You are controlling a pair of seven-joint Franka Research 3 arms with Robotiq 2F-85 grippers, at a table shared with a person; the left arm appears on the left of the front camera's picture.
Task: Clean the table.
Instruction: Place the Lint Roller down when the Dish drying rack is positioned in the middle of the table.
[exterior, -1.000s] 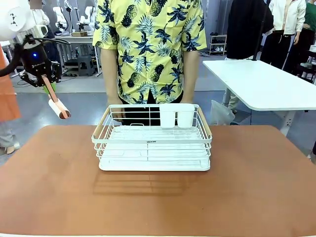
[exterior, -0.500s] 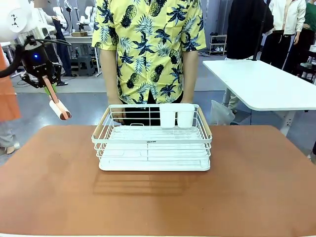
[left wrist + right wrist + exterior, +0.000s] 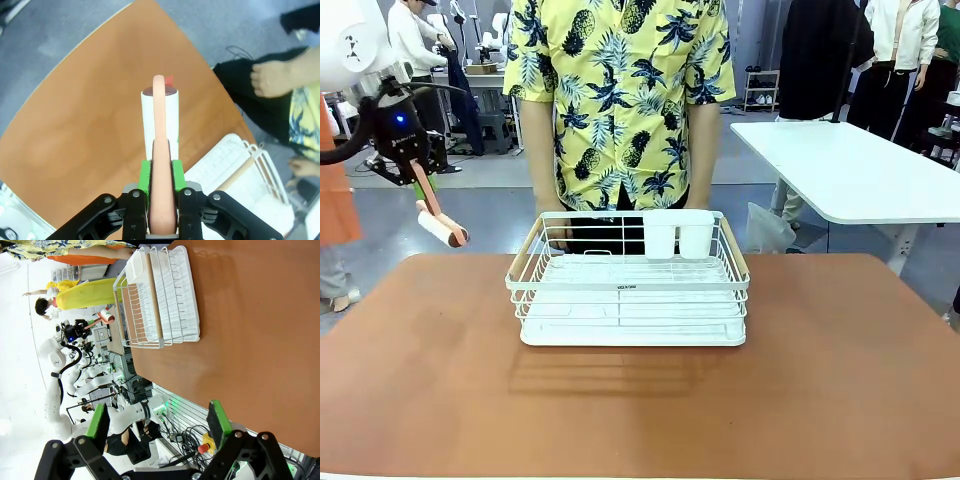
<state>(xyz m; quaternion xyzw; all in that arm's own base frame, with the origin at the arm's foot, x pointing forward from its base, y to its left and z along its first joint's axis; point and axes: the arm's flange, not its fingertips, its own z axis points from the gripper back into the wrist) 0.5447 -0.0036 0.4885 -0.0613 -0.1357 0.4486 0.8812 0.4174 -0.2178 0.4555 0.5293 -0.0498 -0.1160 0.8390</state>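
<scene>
Terracotta, matte and smooth, the wide tabletop (image 3: 430,390) stretched left to right, carrying a white wire dish rack (image 3: 630,290) near its far edge. Above its far-left corner the left hand (image 3: 420,180) pinched a lint roller's (image 3: 440,225) peach handle. The right hand (image 3: 157,422) gaped, holding nothing.

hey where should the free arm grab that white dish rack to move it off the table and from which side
Probably a wooden side handle of the white dish rack, the one toward the open right gripper. Come down from above that side: the bar runs straight along the top rim, clear of the cups at the back.
</scene>
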